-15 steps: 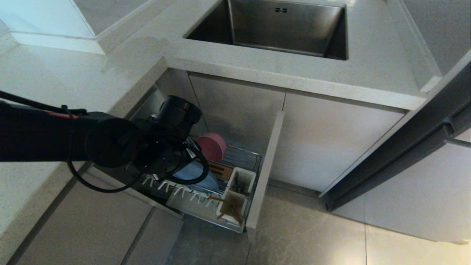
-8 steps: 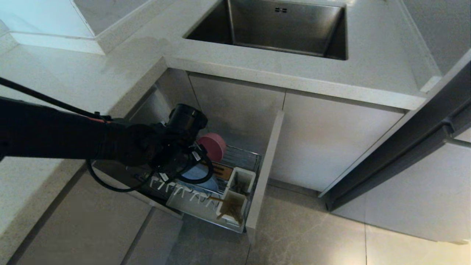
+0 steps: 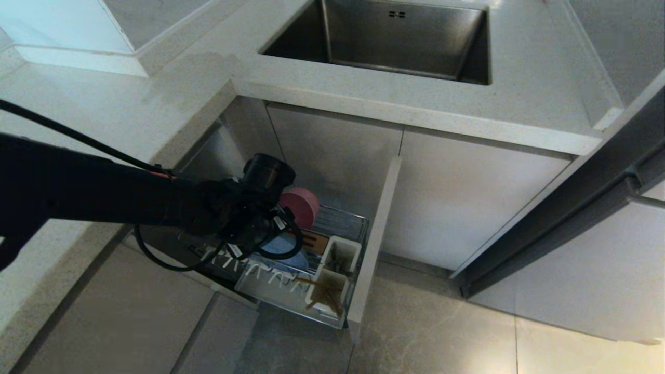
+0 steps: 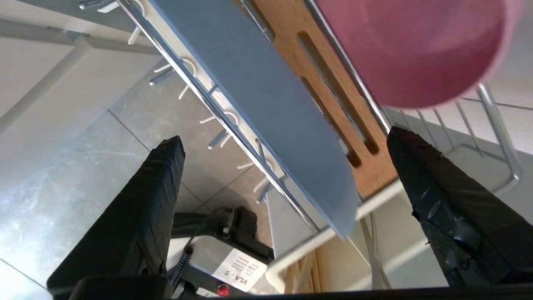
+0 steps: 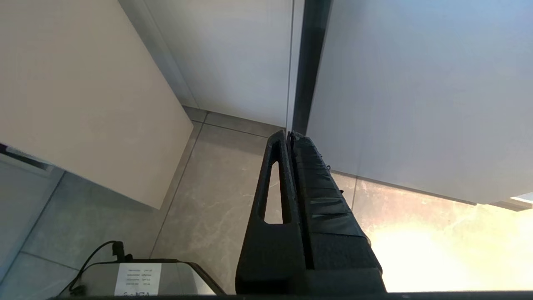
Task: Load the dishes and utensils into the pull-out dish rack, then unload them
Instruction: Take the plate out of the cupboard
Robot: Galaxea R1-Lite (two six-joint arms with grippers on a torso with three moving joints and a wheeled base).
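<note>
Your left gripper (image 4: 283,141) stands spread wide with nothing between its fingers (image 4: 145,200), straddling the lower edge of the blue plate (image 4: 266,100) in the left wrist view. In the head view it sits left of centre, hidden behind the wrist, low over the pull-out rack (image 3: 343,226). The plate stands on edge in the rack, its rim running diagonally from the upper left of the wrist frame down to the middle, between the chrome rail with white prongs (image 4: 216,141) and the slotted wooden strip (image 4: 333,104). The pink bowl (image 4: 416,46) fills the upper right of that frame, just beyond the strip.

This looks like the plate's pickup for unloading. Centre the rim between both fingers before you close, and keep the far finger clear of the wooden strip and bowl. Lift straight out along the slot so the plate does not catch the prongs.

The chopsticks (image 3: 324,301) stand in the nearer white cup (image 3: 314,291), lower centre of the head view.

Your right gripper (image 5: 290,137) hangs parked over the floor, fingers pressed together.
</note>
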